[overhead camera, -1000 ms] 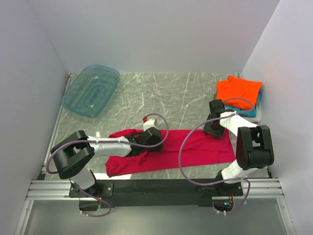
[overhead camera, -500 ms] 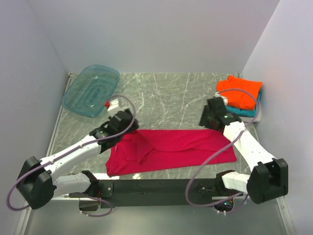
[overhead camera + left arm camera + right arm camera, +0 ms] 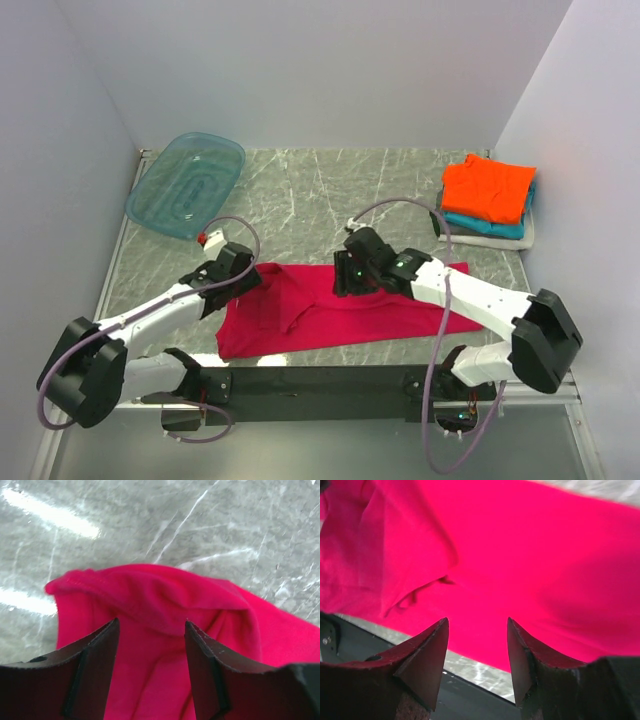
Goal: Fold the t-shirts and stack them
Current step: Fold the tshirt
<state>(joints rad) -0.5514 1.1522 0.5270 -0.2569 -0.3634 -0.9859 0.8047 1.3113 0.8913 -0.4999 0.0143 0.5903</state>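
Observation:
The crimson-magenta t-shirt (image 3: 400,310) lies folded into a long band near the table's front edge, with a sleeve flap folded over at its left (image 3: 285,300). It fills much of the left wrist view (image 3: 165,610) and the right wrist view (image 3: 520,555). My left gripper (image 3: 243,278) is open just above the shirt's far left corner. My right gripper (image 3: 345,275) is open above the shirt's middle, empty. The orange t-shirt (image 3: 488,187) lies folded on the teal one (image 3: 485,227) and a grey-white one (image 3: 527,235) at the back right.
A translucent teal plastic tub (image 3: 187,184) stands at the back left. White walls close in the marble table (image 3: 330,190) on three sides. A black rail (image 3: 320,380) runs along the near edge, just in front of the shirt.
My right gripper has swung left from the shirt's far right corner to its middle. My left gripper has moved left over the shirt's left corner.

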